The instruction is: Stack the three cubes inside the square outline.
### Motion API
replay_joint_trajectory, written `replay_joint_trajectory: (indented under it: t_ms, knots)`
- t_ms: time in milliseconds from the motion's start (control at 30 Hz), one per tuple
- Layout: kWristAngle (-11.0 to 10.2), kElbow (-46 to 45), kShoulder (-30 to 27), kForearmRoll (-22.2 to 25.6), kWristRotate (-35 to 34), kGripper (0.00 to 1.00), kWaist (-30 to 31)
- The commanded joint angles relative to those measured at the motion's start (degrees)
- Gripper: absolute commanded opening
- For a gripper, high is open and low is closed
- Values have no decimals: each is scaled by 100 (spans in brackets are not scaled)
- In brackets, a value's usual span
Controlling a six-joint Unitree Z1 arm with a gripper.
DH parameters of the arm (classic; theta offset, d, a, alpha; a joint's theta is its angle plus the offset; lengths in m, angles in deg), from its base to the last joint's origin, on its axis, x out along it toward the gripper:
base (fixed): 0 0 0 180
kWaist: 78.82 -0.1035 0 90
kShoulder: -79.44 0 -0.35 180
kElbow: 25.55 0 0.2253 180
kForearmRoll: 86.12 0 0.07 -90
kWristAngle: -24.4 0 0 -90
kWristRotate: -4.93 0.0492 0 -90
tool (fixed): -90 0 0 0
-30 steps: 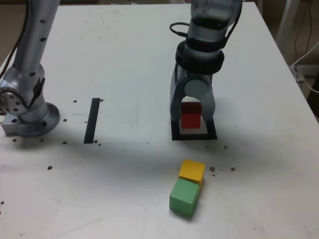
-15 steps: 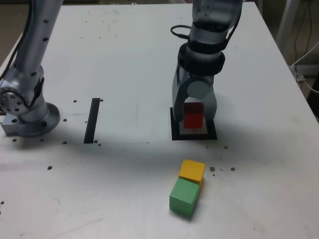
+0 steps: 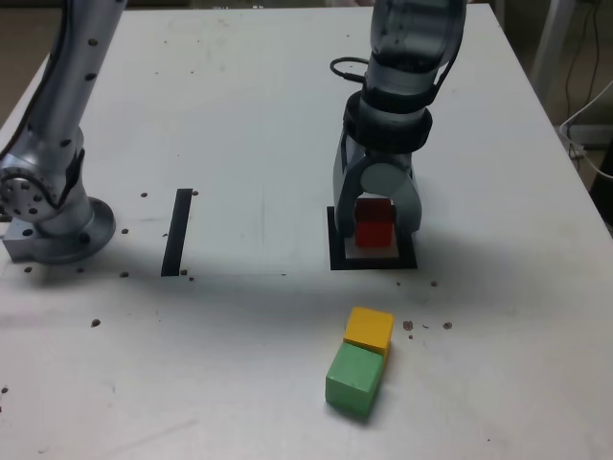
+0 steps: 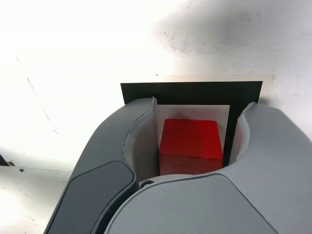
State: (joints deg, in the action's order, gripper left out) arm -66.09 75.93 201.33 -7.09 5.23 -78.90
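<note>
**Red cube down in the frame; the other two lie toward the camera side**

My pincer (image 3: 376, 230) stands straight over the square outline (image 3: 334, 251), pointing down at the table (image 3: 239, 115), with the red cube (image 3: 374, 221) between its two jaws. In the wrist view I can see white paper on both sides of the red cube (image 4: 191, 145): neither jaw is pressed against it, so I read the pincer as spread a little and no longer pinching. The cube seems to sit on the white centre of the square outline (image 4: 191, 92), inside the black border, fairly square to it.

What matters for my next move is direction. The yellow cube (image 3: 370, 329) and the green cube (image 3: 352, 379) lie together on the open table, nearer the exterior camera than the frame and roughly in line with it, touching each other, the yellow one the closer of the pair to the pincer. The pair runs slightly on a slant, green a touch toward the exterior view's left.

As I judge it, I should lift clear straight up so the jaws do not drag the red cube, then come toward the camera side for the yellow cube. Its contact with the green one is the risk: a jaw set down on that shared side could shove both.
</note>
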Motion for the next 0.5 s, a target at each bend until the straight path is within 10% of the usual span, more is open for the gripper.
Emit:
replay_joint_trajectory:
  t_ms: [0,467]
  knots:
    - [-39,-27,-81,-12,5,99,-9]
    - [-646,24,-751,618,-258,99,189]
